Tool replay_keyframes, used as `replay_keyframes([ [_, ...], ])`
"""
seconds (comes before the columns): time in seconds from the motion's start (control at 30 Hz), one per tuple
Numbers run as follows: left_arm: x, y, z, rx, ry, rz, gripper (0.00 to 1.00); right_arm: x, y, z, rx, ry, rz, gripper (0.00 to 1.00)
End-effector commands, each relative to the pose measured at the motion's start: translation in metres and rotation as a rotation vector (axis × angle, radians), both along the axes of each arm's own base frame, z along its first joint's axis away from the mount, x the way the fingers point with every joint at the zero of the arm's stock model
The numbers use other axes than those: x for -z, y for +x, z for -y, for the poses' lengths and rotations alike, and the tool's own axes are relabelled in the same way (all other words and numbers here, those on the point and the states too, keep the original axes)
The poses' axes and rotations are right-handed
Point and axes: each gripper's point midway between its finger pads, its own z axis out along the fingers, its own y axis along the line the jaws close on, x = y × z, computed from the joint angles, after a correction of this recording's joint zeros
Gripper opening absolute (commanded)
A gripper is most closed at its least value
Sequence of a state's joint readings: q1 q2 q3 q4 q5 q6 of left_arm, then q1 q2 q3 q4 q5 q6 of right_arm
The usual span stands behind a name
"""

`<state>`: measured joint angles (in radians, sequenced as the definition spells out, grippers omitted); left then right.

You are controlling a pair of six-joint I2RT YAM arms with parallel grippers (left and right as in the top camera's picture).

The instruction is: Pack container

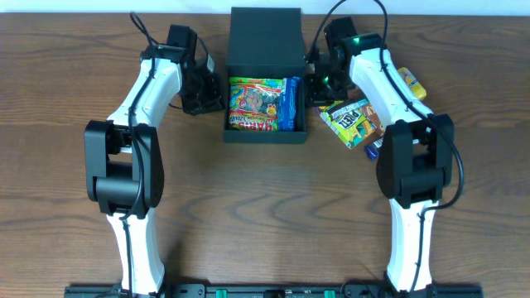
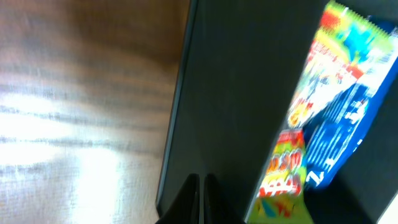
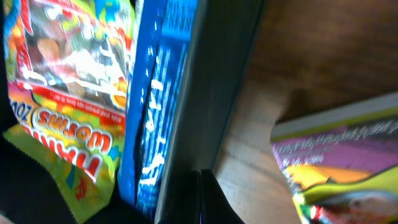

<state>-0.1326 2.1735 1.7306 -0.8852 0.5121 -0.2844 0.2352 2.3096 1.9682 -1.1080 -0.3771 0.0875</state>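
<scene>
The brown wooden table point(image 1: 265, 207) is bare across its near half. The container point(image 1: 265, 136) sits at the far middle between my two arms, its flap lid point(image 1: 265, 37) thrown back. My left gripper point(image 2: 200, 196) is closed, fingers together, right at the outside of the box's left wall. My right gripper point(image 3: 202, 193) is closed the same way at the right wall. I see nothing held in either, though I cannot tell whether the tips actually press on the cardboard. Inside lie a gummy worm packet point(image 1: 255, 103) and a blue packet point(image 1: 289, 103) along the right side. A green packet point(image 1: 354, 120) and a yellow packet point(image 1: 411, 81) lie outside, near my right arm. My worry is the thin walls: an uneven push from my closed fingers could buckle one or skew the light box across the smooth wood. If my right arm swings carelessly, it could sweep the loose packets away. The gummy packet looks bulky, so it may foul the lid.
</scene>
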Motion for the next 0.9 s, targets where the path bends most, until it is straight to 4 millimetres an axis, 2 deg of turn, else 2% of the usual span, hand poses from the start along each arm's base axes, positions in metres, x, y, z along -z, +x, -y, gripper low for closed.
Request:
replay_keyframes([
  [0.0, 0.006, -0.005, 0.008, 0.051, -0.025, -0.023, 0.06, 0.003, -0.016, -0.020, -0.030, 0.034, -0.053, 0.01],
  [0.2, 0.003, -0.018, 0.018, 0.095, -0.065, -0.057, 0.06, 0.003, -0.028, -0.023, -0.051, 0.023, -0.091, 0.01],
  [0.37, 0.001, -0.015, 0.021, 0.104, -0.065, -0.034, 0.06, 0.002, -0.024, -0.016, -0.044, -0.020, -0.071, 0.01],
  [0.6, -0.017, 0.001, -0.009, 0.061, 0.069, 0.057, 0.06, -0.033, 0.004, 0.024, 0.021, -0.142, 0.074, 0.01],
  [0.73, -0.031, 0.011, -0.021, 0.036, 0.106, 0.117, 0.06, -0.035, 0.016, 0.058, 0.076, -0.238, 0.113, 0.01],
  [0.77, -0.032, 0.012, -0.022, 0.028, 0.104, 0.124, 0.06, -0.033, 0.015, 0.064, 0.097, -0.240, 0.101, 0.06],
  [0.8, -0.033, 0.014, -0.024, 0.017, 0.103, 0.125, 0.11, -0.033, 0.015, 0.069, 0.134, -0.237, 0.084, 0.13],
  [0.87, -0.033, 0.014, -0.026, 0.001, 0.101, 0.121, 0.35, -0.032, 0.013, 0.079, 0.239, -0.233, 0.041, 0.28],
])
